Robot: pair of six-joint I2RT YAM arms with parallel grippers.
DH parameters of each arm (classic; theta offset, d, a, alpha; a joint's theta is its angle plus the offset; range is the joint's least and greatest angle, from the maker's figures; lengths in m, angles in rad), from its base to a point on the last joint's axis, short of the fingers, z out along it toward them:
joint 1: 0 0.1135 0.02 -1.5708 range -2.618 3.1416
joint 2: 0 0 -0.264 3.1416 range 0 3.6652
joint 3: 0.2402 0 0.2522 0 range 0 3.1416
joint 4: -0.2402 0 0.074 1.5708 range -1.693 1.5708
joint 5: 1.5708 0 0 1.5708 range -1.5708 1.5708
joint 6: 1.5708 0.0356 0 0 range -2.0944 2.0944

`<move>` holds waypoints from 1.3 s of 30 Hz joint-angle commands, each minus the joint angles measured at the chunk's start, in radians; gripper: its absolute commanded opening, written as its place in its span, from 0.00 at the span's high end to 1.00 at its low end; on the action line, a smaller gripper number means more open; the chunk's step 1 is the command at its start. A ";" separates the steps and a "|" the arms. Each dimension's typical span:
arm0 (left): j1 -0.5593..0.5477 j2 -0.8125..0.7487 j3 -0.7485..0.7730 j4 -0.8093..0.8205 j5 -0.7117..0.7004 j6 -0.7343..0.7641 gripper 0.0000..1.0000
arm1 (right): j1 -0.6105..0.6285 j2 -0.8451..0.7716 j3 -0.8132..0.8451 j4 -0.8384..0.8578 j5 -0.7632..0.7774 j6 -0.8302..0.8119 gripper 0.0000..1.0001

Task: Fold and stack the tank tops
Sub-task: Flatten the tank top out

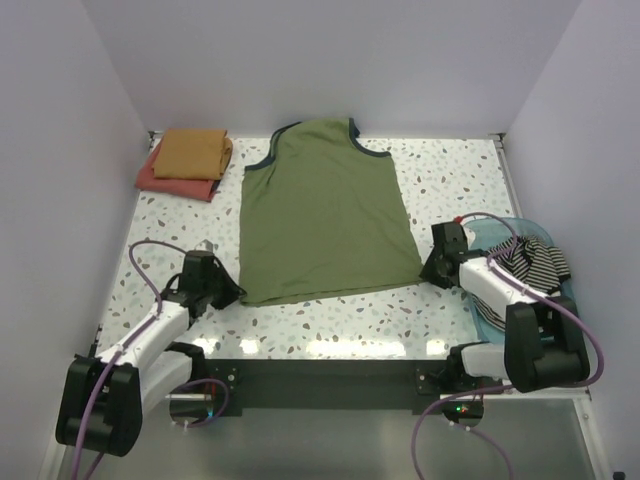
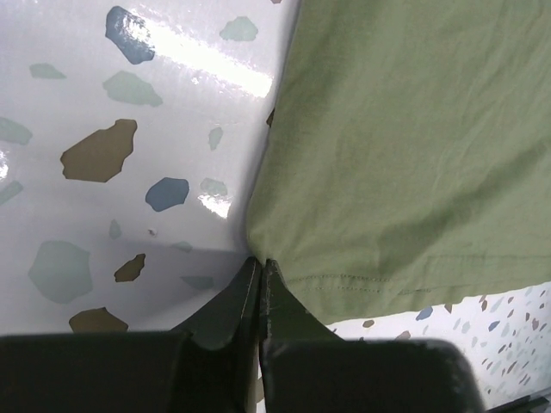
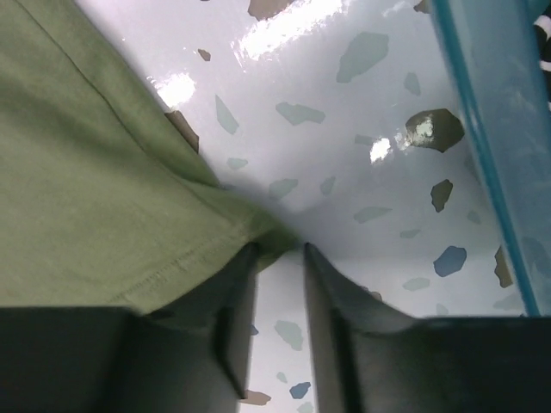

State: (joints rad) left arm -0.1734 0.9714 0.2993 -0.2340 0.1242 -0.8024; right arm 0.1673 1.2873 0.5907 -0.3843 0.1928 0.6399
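Note:
The olive green tank top (image 1: 325, 210) with navy trim lies spread flat on the table, neck toward the back. My left gripper (image 1: 237, 296) is at its near left hem corner. In the left wrist view the jaws (image 2: 260, 261) are shut, pinching that corner of the green cloth (image 2: 396, 172). My right gripper (image 1: 428, 272) is at the near right hem corner. In the right wrist view it (image 3: 280, 251) is open, with the corner of the cloth (image 3: 103, 198) lying between its tips. The striped tank top (image 1: 530, 262) lies crumpled in the basket. The folded mustard top (image 1: 192, 153) sits on the folded red one (image 1: 160, 182) at the back left.
The translucent blue plastic basket (image 1: 490, 235) stands at the right edge, right beside my right gripper; its wall shows in the right wrist view (image 3: 491, 138). The speckled table (image 1: 450, 180) is walled at the back and on both sides.

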 commanded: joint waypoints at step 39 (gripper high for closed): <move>-0.009 -0.335 0.781 -0.329 0.144 0.146 1.00 | -0.002 -0.732 0.141 -0.357 -0.453 0.053 0.87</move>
State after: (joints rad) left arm -0.1795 0.6312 1.0901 -0.6209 0.1902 -0.6609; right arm 0.1654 0.6373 0.7994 -0.7914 -0.1200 0.6331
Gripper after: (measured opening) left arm 0.020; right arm 0.120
